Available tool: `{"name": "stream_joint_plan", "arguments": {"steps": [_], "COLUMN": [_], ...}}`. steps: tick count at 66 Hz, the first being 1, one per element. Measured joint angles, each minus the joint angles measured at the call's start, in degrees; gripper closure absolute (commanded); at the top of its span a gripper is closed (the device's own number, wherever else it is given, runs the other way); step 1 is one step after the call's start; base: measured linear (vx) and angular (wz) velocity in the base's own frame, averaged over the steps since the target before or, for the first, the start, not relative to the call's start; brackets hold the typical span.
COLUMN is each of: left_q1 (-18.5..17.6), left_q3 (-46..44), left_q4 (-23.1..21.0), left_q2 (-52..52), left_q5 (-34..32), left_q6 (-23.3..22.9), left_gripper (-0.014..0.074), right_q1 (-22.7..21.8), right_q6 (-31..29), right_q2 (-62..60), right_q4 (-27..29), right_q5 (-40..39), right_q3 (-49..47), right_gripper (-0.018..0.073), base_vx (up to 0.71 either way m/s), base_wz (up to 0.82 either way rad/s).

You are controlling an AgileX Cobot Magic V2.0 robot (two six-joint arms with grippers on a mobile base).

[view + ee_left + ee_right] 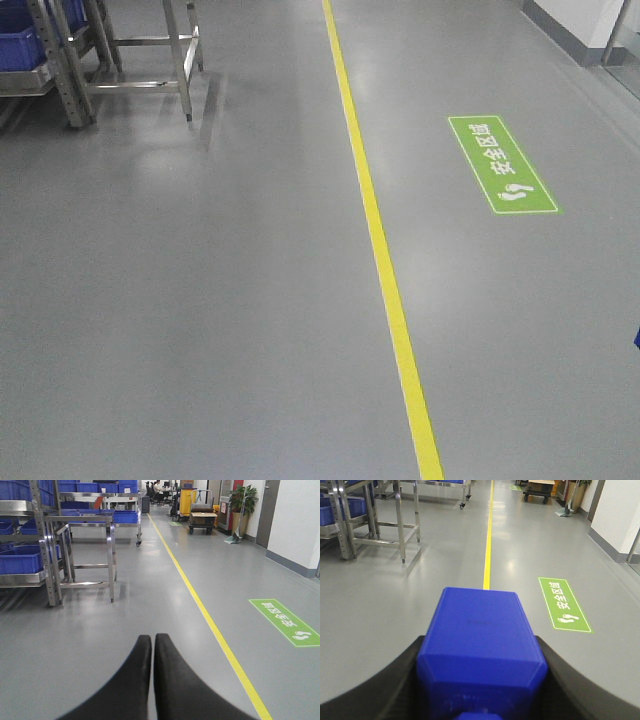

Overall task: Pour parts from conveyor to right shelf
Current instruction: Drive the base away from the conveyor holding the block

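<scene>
Squarely between the black fingers (380, 685) of the right gripper (480, 647) sits the blue block (480, 630), the one part in view. Both fingers press against its sides, so the gripper is clamped on it and stands only as wide as the block itself. The block is carried above the grey floor (420, 595), touching nothing else, and it fills the lower middle of the right wrist view. A small raised bit of the same blue shows at its near bottom edge.

The left gripper (152, 639) is closed with nothing in it, its two black fingers meeting along their length over bare floor.

A yellow line (385, 270) runs along the floor away from the robot. To the right of it a green sign (502, 165) with white footprints and characters lies flat on the floor. At the far left of the floor stands a steel-framed rack (45, 545) holding blue totes (20, 560), with an open steel frame (87, 555) just beside it toward the line. The rack is well apart from both grippers. Farther down the floor, in the left wrist view, a loaded cart (202, 520) and a potted plant (245, 500) stand near the right-hand wall (295, 520).
</scene>
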Motion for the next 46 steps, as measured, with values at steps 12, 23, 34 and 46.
{"name": "stream_joint_plan", "arguments": {"steps": [12, 23, 34, 46], "left_q1": [0.0, 0.0, 0.0, 0.0], "left_q3": [0.0, 0.0, 0.0, 0.0], "left_q4": [0.0, 0.0, 0.0, 0.0], "left_q2": [0.0, 0.0, 0.0, 0.0], "left_q5": [0.0, 0.0, 0.0, 0.0], "left_q6": [0.0, 0.0, 0.0, 0.0], "left_gripper": [0.0603, 0.0603, 0.0603, 0.0603], "right_q1": [0.0, 0.0, 0.0, 0.0], "right_q6": [0.0, 0.0, 0.0, 0.0], "right_q2": [0.0, 0.0, 0.0, 0.0], "right_q4": [0.0, 0.0, 0.0, 0.0], "right_q5": [0.0, 0.0, 0.0, 0.0], "right_q3": [0.0, 0.0, 0.0, 0.0], "right_gripper": [0.0565, 0.0565, 0.0565, 0.0565], "base_vx": [0.56, 0.60, 0.63, 0.67], "base_wz": [-0.09, -0.14, -0.15, -0.09]}}
